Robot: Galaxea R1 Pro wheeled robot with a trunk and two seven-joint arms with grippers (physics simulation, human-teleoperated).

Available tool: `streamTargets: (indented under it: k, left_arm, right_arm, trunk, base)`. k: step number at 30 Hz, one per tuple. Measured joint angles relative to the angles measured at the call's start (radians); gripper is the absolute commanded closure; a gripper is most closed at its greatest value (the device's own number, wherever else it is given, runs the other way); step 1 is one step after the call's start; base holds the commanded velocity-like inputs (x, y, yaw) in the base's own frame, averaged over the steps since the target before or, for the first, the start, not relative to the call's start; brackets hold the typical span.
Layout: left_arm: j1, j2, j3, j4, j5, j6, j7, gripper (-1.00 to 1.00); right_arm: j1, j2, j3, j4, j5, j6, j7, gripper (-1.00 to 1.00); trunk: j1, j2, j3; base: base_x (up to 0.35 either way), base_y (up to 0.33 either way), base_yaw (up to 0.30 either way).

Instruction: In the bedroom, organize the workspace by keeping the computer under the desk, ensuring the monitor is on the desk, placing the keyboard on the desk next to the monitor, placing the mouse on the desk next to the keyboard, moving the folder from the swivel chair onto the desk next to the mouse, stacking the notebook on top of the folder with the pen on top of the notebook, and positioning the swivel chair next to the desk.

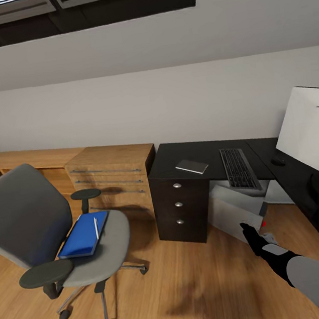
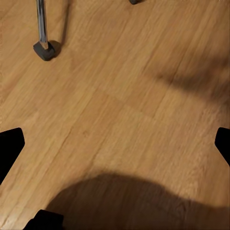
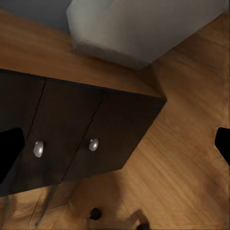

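**Folder and pen on the chair beside the counter**

Head view: blue folder (image 1: 83,235) with white pen (image 1: 96,227) lies on the swivel chair (image 1: 48,231); notebook (image 1: 192,166) and keyboard (image 1: 239,168) on the black counter (image 1: 179,157).

Left wrist: jaws released over the floor (image 2: 124,105).

Right wrist: jaws released near counter drawers (image 3: 72,139).

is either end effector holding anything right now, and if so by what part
Nothing is held. The left end effector hangs open over bare floor, and the right end effector is open with only the desk drawers beyond it.
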Motion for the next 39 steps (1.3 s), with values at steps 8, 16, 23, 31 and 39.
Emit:
streamTargets:
  k: [8, 16, 23, 31, 39]
  left_arm:
    - [0.0, 0.002, 0.003, 0.0, 0.002, -0.001, 0.0, -1.0]
    - [0.0, 0.004, 0.005, 0.0, 0.005, -0.002, 0.0, -1.0]
    - [0.0, 0.005, 0.005, 0.001, 0.005, 0.001, 0.001, -1.0]
    - [-0.001, 0.003, 0.003, 0.003, 0.004, 0.013, 0.001, -1.0]
    - [0.0, 0.002, 0.002, 0.02, 0.004, 0.02, 0.001, -1.0]
  right_arm:
    - [0.064, 0.067, 0.002, -0.001, 0.061, -0.062, -0.107, -1.0]
    - [0.118, 0.113, 0.003, 0.0, 0.314, -0.154, -0.13, -1.0]
    - [0.153, 0.122, 0.003, 0.001, 0.547, -0.174, -0.134, -1.0]
    - [0.211, 0.122, 0.012, 0.001, 0.739, -0.179, -0.136, -1.0]
    - [0.29, 0.13, 0.012, 0.002, 0.771, -0.181, -0.153, -1.0]
  trunk:
    - [-0.031, 0.056, 0.025]
    - [-0.061, 0.112, 0.05]
    - [-0.088, 0.161, 0.072]
    - [-0.119, 0.217, 0.097]
    - [-0.15, 0.273, 0.122]
  base:
    - [0.0, 0.0, 0.0]
    - [0.0, 0.0, 0.0]
    - [0.0, 0.0, 0.0]
    - [0.0, 0.0, 0.0]
    - [0.0, 0.0, 0.0]
